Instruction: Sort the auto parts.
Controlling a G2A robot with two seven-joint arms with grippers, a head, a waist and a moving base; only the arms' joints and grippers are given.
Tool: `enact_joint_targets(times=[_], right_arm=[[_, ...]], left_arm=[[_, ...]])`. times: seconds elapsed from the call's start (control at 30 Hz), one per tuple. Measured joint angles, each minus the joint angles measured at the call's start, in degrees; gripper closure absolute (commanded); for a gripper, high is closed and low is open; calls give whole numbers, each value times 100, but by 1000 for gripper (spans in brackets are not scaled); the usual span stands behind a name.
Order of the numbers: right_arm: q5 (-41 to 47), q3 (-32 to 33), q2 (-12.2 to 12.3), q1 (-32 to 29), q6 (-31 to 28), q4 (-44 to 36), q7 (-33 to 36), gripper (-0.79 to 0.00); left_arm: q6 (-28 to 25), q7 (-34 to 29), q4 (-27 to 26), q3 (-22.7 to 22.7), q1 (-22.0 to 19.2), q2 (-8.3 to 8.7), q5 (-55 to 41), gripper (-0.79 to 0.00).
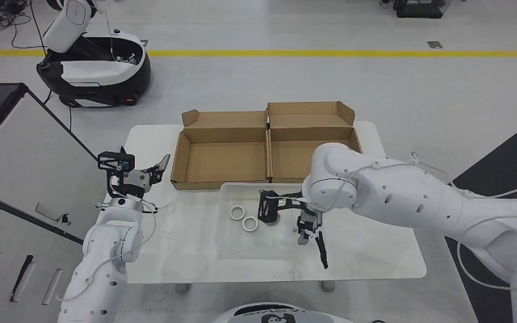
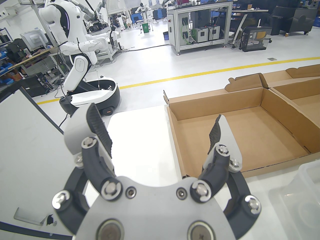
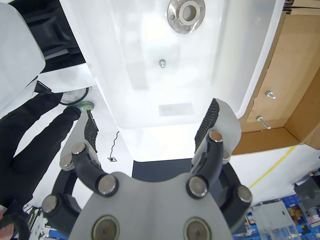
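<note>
Top view: the right claw [image 1: 313, 242] hangs open and empty over the clear tray [image 1: 234, 242] on the white desk [image 1: 182, 258], with two white rings [image 1: 238, 212] lying in the tray near it. The left claw [image 1: 157, 168], also spread and holding nothing, sits over the desk's left side near the left cardboard box [image 1: 218, 157]. In the right wrist view, a metal flange [image 3: 186, 12] and a small bolt [image 3: 162, 63] lie apart in the tray, and two bolts [image 3: 263, 122] rest in the adjoining cardboard box [image 3: 287, 63] just beside it.
</note>
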Motion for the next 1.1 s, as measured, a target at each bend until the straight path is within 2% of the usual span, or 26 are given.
enact_joint_targets(times=[0.13, 0.17, 0.2, 0.23, 1.1], right_arm=[[80, 15, -94, -42, -43, 201, -81, -776], [105, 20, -110, -51, -62, 239, -86, -637], [126, 24, -130, -63, -84, 287, -86, -637], [131, 25, -143, -75, -98, 320, -84, -360], [-4, -3, -330, -510, -479, 1081, -2, -314]], left_arm=[[0, 0, 0, 0, 0, 0, 0, -785], [0, 0, 0, 0, 0, 0, 0, -785], [0, 0, 0, 0, 0, 0, 0, -785], [0, 0, 0, 0, 0, 0, 0, -785], [0, 0, 0, 0, 0, 0, 0, -785]])
